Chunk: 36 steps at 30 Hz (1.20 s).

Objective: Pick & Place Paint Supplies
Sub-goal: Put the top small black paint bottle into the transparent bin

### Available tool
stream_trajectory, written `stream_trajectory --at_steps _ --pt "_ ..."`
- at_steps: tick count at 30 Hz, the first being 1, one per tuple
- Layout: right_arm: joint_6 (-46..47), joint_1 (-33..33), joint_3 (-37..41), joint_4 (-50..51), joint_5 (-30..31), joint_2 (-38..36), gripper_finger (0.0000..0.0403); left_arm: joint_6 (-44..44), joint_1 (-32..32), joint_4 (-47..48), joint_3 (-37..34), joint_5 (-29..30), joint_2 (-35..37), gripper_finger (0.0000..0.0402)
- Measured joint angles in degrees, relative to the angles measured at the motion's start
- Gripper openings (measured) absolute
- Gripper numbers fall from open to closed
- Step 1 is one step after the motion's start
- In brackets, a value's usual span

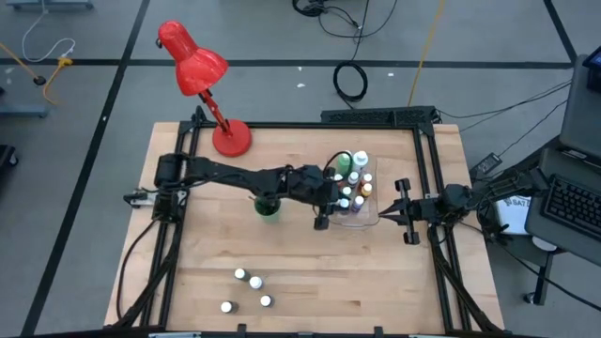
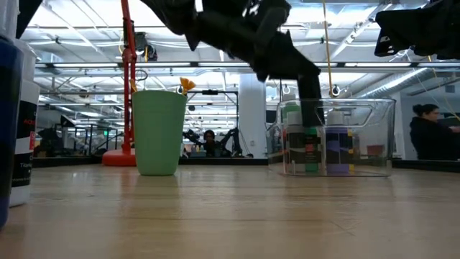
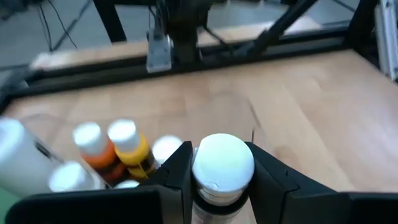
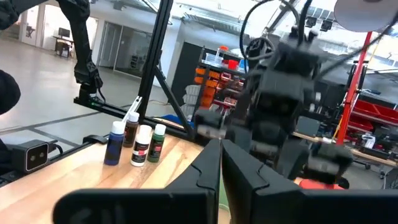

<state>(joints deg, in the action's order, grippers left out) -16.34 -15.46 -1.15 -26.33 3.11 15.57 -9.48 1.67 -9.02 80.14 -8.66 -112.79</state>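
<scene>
Gripping a white-capped bottle (image 3: 222, 167), left pincer (image 3: 221, 171) hovers over tray (image 1: 368, 220); right pincer (image 4: 221, 163) clenched.

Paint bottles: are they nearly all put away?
Partly. Several paint bottles already stand in the clear tray. The left gripper holds a white-capped bottle over the tray now. Four small bottles wait on the table's front. The right gripper hangs shut beside the tray.

We hold our left gripper (image 3: 222, 177) clamped at 3 o'clock; our right gripper (image 4: 221, 163) waits closed, raised.
</scene>
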Motion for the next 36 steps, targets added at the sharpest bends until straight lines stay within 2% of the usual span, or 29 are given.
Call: stream_trajectory --at_steps 10,18,25,36 --pt "0.09 -0.01 0.00 -0.02 0.02 0.00 0.0009 0.25 0.68 -0.85 0.02 0.66 -5.57 0.0101" --pt "0.09 0.00 0.00 -0.02 0.02 0.00 0.0009 0.46 1.47 -1.71 0.07 0.96 -6.84 0.0101" --pt "0.15 0.00 0.00 -0.02 0.02 0.00 0.0009 0.99 1.47 -0.89 0.07 1.15 -6.83 0.0140" --pt "0.17 -0.02 0.00 -0.02 0.02 0.00 0.0009 4.05 1.53 2.09 0.11 -1.20 -6.80 0.0162"
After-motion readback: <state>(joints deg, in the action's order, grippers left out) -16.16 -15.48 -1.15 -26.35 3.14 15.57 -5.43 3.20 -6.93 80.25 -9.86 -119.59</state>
